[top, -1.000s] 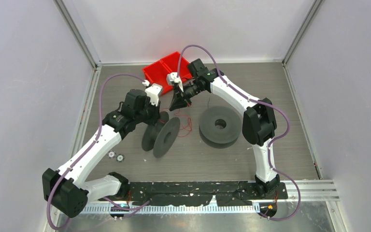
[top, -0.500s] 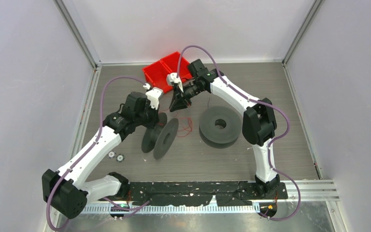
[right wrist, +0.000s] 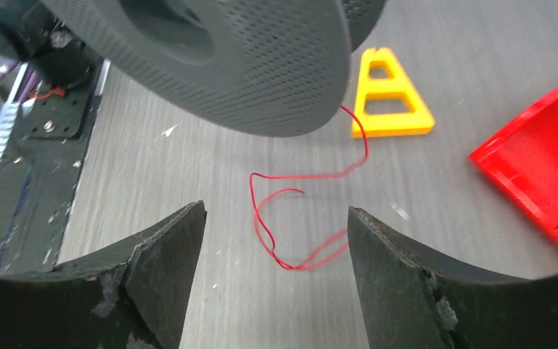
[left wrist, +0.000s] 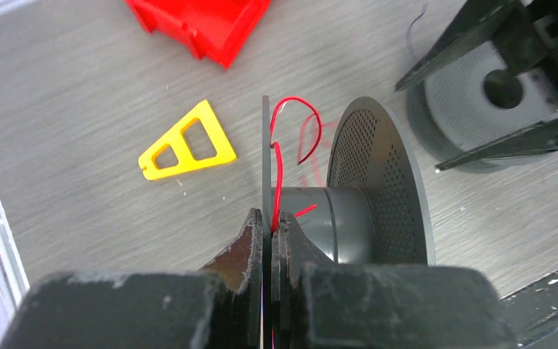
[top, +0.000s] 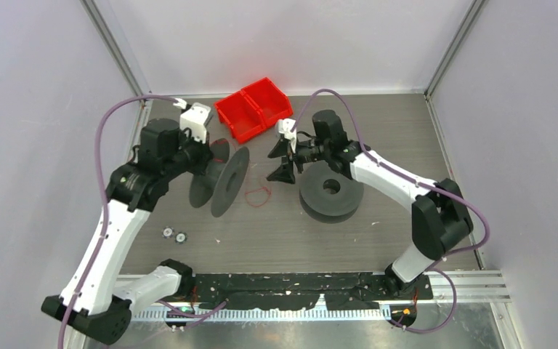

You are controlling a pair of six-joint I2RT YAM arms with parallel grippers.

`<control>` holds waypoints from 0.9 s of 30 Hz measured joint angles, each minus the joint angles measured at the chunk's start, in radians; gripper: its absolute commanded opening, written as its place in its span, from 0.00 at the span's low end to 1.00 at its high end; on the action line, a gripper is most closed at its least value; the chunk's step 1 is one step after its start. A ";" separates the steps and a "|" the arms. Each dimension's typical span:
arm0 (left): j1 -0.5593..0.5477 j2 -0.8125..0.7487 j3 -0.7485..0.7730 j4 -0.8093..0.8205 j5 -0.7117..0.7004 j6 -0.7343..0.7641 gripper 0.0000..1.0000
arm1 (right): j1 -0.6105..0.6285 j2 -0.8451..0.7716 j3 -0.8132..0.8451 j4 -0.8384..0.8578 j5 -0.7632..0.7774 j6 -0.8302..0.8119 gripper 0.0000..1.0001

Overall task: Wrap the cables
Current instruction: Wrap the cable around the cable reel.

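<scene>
A dark grey spool (top: 221, 182) hangs on edge in the air, and my left gripper (left wrist: 269, 216) is shut on its thin near flange. The cable, a thin red wire (left wrist: 277, 198), runs down the flange into the pinch between it and the right finger. From the spool (right wrist: 240, 51) the cable trails onto the table in a loose loop (right wrist: 290, 266), seen from above as a red curl (top: 258, 195). My right gripper (right wrist: 276, 211) hovers over that loop, open, with nothing between its fingers. In the top view it (top: 280, 163) hangs between the two spools.
A second dark grey spool (top: 332, 190) lies flat under the right forearm. Two red bins (top: 253, 109) sit at the back. A yellow triangular piece (left wrist: 187, 142) lies on the table beyond the held spool. Small white parts (top: 174, 234) lie at the front left.
My right gripper has opened, let go of the cable and drawn back to the right. The left arm has shifted the spool left and back, and the cable loop now lies on the table.
</scene>
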 measured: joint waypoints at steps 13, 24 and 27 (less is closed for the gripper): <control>0.003 -0.154 0.095 -0.059 0.150 -0.064 0.00 | 0.120 -0.021 -0.211 0.623 0.114 0.344 0.84; 0.005 -0.196 0.164 -0.039 0.187 -0.151 0.00 | 0.163 -0.002 -0.402 0.825 0.033 0.389 0.81; 0.005 -0.204 0.169 -0.026 0.200 -0.171 0.00 | 0.179 -0.004 -0.467 0.817 0.035 0.370 0.81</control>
